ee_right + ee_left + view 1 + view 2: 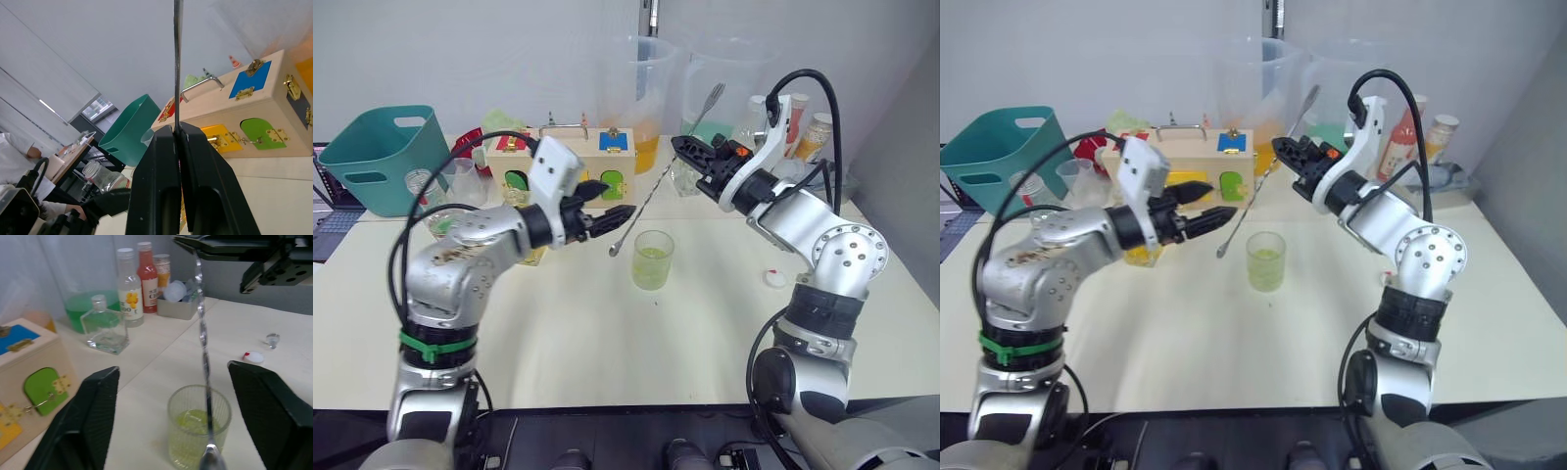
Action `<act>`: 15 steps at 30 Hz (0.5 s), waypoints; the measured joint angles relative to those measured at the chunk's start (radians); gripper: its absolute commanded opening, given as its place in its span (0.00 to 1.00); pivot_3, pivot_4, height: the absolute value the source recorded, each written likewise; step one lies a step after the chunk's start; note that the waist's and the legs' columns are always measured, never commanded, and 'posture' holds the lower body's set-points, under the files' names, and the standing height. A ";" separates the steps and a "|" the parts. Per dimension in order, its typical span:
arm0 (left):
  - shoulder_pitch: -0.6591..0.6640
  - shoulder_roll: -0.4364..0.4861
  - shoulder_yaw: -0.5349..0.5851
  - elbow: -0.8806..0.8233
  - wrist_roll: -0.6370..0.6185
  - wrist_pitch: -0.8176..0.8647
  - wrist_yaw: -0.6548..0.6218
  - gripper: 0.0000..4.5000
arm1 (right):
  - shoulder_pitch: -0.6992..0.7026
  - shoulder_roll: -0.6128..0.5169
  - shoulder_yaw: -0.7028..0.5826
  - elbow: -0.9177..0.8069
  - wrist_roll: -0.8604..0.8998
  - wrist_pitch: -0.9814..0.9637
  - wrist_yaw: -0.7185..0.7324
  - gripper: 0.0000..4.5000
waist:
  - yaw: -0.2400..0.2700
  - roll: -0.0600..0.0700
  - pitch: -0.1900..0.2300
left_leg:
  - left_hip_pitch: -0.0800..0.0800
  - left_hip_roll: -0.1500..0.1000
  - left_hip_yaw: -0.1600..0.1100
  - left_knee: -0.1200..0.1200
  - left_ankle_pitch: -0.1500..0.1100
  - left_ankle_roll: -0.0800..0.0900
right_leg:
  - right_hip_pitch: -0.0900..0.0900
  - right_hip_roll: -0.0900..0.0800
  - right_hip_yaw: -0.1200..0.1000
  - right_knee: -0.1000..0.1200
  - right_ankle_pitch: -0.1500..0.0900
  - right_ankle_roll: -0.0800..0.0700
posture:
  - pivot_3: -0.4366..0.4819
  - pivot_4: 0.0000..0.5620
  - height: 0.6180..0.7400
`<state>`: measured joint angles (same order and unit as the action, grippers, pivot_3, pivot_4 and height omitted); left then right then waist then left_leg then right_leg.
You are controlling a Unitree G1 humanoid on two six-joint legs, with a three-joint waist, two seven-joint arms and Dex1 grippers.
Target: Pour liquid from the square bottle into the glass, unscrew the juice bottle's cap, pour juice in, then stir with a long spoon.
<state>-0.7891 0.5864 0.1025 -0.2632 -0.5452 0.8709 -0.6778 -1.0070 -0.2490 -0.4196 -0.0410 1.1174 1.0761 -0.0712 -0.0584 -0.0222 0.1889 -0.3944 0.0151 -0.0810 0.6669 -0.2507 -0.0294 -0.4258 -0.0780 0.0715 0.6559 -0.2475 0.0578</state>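
The glass (653, 259) stands mid-table, over half full of yellow-green liquid. My right gripper (683, 147) is behind it, raised and shut on the long spoon (656, 191) near the upper part of its handle. The spoon slants down toward my left, and its bowl (615, 251) hangs just outside the glass. My left gripper (617, 201) is open beside the bowl, with nothing held. The square bottle (105, 325) stands nearly empty at the back. The white cap (775, 279) lies on the table to the right. The juice bottle is in view.
A wooden box (573, 162) with coloured doors and a teal basket (382, 157) stand at the back left. Two big clear pitchers (641, 98) and a white-labelled bottle (129, 289) and a red bottle (146, 276) line the back right. The near table is bare.
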 measured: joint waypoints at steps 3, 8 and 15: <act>0.011 0.062 0.038 0.005 -0.007 -0.030 -0.046 1.00 | -0.028 -0.069 0.032 0.023 -0.052 -0.031 0.068 0.00 | -0.002 0.000 0.000 | 0.000 0.000 0.000 0.000 0.000 0.000 | 0.000 0.000 0.000 -0.002 0.000 0.000 | 0.48 0.27 1.00; 0.108 0.126 0.053 -0.015 -0.052 -0.060 -0.140 1.00 | -0.053 -0.134 0.113 0.055 -0.150 -0.137 0.249 0.00 | -0.012 0.000 0.000 | 0.000 0.000 0.000 -0.001 0.000 0.000 | 0.000 0.000 0.000 -0.001 0.000 0.000 | 0.48 0.27 1.00; 0.213 0.176 0.111 -0.060 -0.176 -0.028 -0.211 1.00 | -0.055 -0.214 0.203 0.087 -0.275 -0.240 0.476 0.00 | -0.010 0.000 0.000 | 0.000 0.001 0.000 -0.002 0.000 0.000 | 0.001 0.000 0.000 -0.007 0.000 0.000 | 0.48 0.27 1.00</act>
<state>-0.5759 0.7625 0.2132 -0.3232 -0.7209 0.8428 -0.8892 -1.0618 -0.4627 -0.2163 0.0457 0.8426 0.8359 0.4048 -0.0687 -0.0219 0.1892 -0.3943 0.0159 -0.0807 0.6652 -0.2507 -0.0293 -0.4252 -0.0779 0.0715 0.6490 -0.2476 0.0578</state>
